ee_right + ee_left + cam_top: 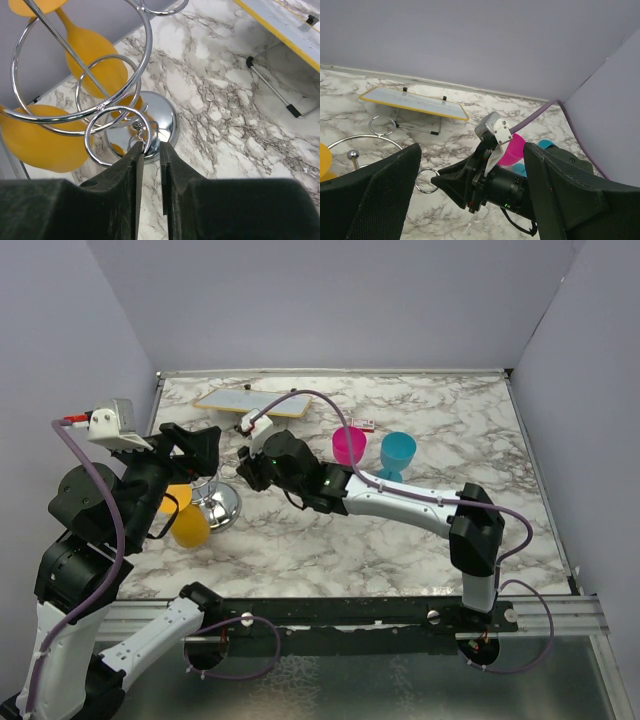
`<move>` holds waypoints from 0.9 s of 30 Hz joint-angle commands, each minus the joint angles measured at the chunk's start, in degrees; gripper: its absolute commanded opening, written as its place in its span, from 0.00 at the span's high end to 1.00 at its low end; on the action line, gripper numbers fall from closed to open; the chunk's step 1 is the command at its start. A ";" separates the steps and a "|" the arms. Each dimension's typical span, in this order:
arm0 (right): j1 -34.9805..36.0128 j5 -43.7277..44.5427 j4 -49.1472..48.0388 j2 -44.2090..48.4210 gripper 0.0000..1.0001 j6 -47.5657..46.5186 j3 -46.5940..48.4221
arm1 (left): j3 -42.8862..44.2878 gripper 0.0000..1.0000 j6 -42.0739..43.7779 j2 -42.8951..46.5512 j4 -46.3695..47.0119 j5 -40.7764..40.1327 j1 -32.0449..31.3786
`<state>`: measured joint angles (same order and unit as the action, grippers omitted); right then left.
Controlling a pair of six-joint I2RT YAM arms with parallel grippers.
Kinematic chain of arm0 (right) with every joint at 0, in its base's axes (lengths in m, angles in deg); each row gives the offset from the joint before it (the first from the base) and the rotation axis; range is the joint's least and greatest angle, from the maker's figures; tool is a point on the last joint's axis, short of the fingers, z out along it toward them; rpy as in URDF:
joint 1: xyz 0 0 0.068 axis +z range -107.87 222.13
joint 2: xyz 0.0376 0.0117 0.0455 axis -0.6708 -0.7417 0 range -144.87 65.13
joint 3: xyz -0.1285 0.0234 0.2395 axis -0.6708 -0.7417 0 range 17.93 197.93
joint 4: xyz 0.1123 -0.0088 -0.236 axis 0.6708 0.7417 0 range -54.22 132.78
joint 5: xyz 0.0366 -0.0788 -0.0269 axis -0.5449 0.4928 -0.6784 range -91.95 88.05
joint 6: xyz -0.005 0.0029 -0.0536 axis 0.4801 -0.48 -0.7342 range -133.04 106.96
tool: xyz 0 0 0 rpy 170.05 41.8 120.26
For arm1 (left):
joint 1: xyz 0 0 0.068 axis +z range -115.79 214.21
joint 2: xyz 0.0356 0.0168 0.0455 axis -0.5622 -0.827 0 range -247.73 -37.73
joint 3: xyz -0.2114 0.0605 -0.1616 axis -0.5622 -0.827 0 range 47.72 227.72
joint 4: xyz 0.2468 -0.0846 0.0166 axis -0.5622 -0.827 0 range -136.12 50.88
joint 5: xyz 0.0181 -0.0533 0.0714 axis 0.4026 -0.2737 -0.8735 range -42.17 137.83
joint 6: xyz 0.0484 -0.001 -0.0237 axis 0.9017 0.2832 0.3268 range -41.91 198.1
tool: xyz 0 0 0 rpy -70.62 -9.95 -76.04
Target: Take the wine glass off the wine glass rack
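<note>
Fingertips of the right hand (149, 146) stood barely apart at a wire ring of the wine glass rack (162, 125); pinching it or not, couldn't tell. Orange wine glass (92, 55) hung just beyond, to their left. Left wrist view gave the left hand (472, 150) gaping wide, empty.

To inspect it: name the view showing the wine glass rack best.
Right wrist: the wine glass rack fills it, rings, post and chrome base clear. Top external shows little beyond its base; left wrist only wire rings.
</note>
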<state>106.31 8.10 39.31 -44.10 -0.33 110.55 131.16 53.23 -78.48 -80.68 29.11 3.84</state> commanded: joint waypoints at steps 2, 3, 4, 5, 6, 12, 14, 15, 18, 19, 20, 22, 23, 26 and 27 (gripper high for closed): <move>-1.63 0.96 -3.00 -1.77 0.82 -3.06 2.71 | 0.07 0.14 0.52 0.19 1.66 -1.36 0.32; -1.84 1.01 -2.78 -2.00 0.82 -3.31 3.25 | 0.06 0.14 0.52 0.22 1.61 -1.40 0.31; -2.05 0.94 -2.79 -2.15 0.82 -3.67 3.39 | 0.13 0.14 0.52 0.11 1.63 -1.47 0.29; -2.42 0.45 -3.07 -2.21 0.82 -4.01 3.38 | 0.10 0.14 0.52 0.12 1.62 -1.49 0.31; -2.72 -0.55 -3.43 -2.36 0.82 -4.55 3.43 | 0.04 0.15 0.52 0.14 1.63 -1.49 0.26; -4.62 -5.07 -4.68 -4.84 0.82 -7.74 5.67 | -0.21 0.14 0.36 0.06 1.74 -1.26 0.26; -5.01 -5.46 -5.29 -5.59 0.82 -8.95 6.32 | -0.29 0.14 0.34 0.10 1.74 -1.21 0.23; -5.32 -5.59 -5.55 -6.02 0.82 -9.42 6.72 | -0.29 0.14 0.34 0.21 1.74 -1.23 0.26; -6.91 -7.22 -6.36 -7.05 0.82 -10.42 7.77 | -0.30 0.15 0.25 0.26 1.66 -1.14 0.27; -7.44 -7.84 -6.74 -7.39 0.82 -10.56 8.02 | -0.37 0.14 0.21 0.31 1.62 -1.08 0.30; -8.00 -8.81 -7.11 -7.80 0.82 -10.70 8.33 | -0.42 0.14 0.21 0.40 1.63 -1.06 0.27; -8.80 -10.98 -8.10 -8.35 0.82 -11.41 8.94 | -0.68 0.14 0.04 0.46 1.66 -1.00 0.31; -9.07 -11.84 -8.52 -8.77 0.82 -12.04 9.21 | -0.80 0.14 -0.07 0.48 1.66 -0.97 0.29; -9.47 -13.27 -8.65 -10.56 0.82 -14.78 11.44 | -0.91 0.14 -0.34 0.21 1.65 -0.65 0.26; -9.57 -13.80 -8.72 -11.16 0.82 -15.47 12.23 | -0.87 0.14 -0.41 0.17 1.73 -0.49 0.28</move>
<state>97.52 -2.37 34.05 -52.60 -11.50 118.83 130.72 53.17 -78.50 -80.49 28.91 3.84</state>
